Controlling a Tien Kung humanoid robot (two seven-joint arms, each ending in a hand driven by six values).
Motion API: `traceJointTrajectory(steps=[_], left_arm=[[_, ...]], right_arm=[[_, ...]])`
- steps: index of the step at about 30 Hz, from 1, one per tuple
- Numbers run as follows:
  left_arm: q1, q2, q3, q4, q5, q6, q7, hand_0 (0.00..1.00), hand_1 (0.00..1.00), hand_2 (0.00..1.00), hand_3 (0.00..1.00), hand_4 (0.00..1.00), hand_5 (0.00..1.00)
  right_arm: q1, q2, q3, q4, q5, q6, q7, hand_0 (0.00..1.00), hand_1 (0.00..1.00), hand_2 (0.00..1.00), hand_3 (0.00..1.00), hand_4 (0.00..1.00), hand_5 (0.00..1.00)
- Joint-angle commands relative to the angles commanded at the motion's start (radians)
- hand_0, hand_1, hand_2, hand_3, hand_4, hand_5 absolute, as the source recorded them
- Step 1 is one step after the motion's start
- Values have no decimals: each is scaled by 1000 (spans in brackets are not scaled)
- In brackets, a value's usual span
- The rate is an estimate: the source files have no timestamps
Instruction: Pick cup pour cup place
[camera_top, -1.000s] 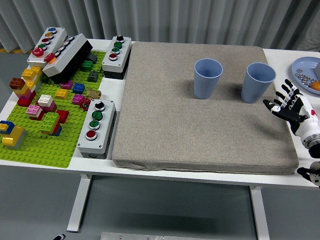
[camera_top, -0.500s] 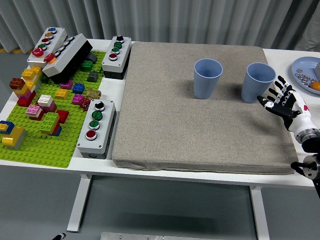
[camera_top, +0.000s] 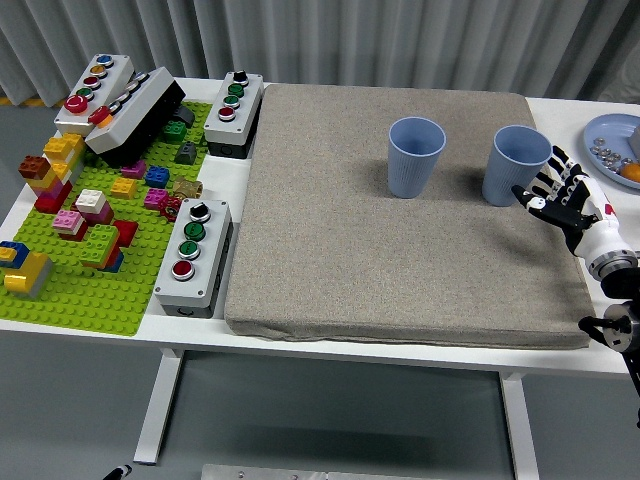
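Two blue cups stand upright on the grey mat (camera_top: 400, 260): the left cup (camera_top: 414, 157) near the middle and the right cup (camera_top: 518, 165) toward the mat's right edge. My right hand (camera_top: 555, 193) comes in from the lower right, fingers spread and holding nothing. Its fingertips sit just right of the right cup's lower side, very close to it; contact is unclear. I cannot see inside either cup. My left arm is out of view.
A green brick baseplate (camera_top: 90, 290) with several coloured bricks fills the left side. Several grey button boxes (camera_top: 193, 257) lie around it. A blue plate (camera_top: 612, 145) with small items is at the far right edge.
My right hand has moved slightly left, from near the right cup to right next to it. Its fingers stay spread. The cups have not moved.
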Motion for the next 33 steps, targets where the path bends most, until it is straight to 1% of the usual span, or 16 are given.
traceJointTrajectory(steps=[14, 33], left_arm=[[-4, 1, 23, 0, -13, -2, -1, 828, 836, 912, 819, 629, 998], [-6, 3, 31, 0, -17, -2, -2, 827, 836, 912, 819, 629, 998]], right_arm=[[41, 13, -25, -44, 16, 1, 12, 898, 900, 994, 947, 815, 184], [47, 12, -11, -63, 17, 1, 16, 899, 898, 991, 942, 811, 191]])
